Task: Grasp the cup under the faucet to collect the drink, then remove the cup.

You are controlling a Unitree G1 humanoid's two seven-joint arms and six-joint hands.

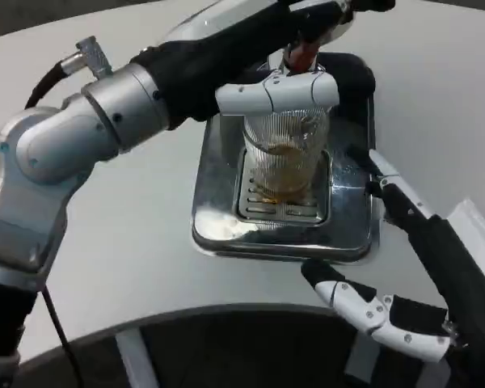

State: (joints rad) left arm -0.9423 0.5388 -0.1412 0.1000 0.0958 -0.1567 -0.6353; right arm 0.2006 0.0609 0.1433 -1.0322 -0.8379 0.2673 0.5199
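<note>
A ribbed clear cup (284,158) stands upright on the grate of a chrome drip tray (218,222), under the faucet. Amber drink shows inside the cup. My left arm reaches across the top of the picture, and its hand (327,14) lies over the red faucet lever (301,53); the picture's edge cuts off its fingers. My right hand (420,259) is at the tray's right front corner, fingers (386,184) spread wide and holding nothing. One finger reaches along the tray's right rim, a short way from the cup, without touching it.
The tray sits on a white round table (129,242), whose curved front edge runs just under my right hand. My left forearm (105,121) spans the space to the left of and above the cup. Bare tabletop lies to the right of the tray.
</note>
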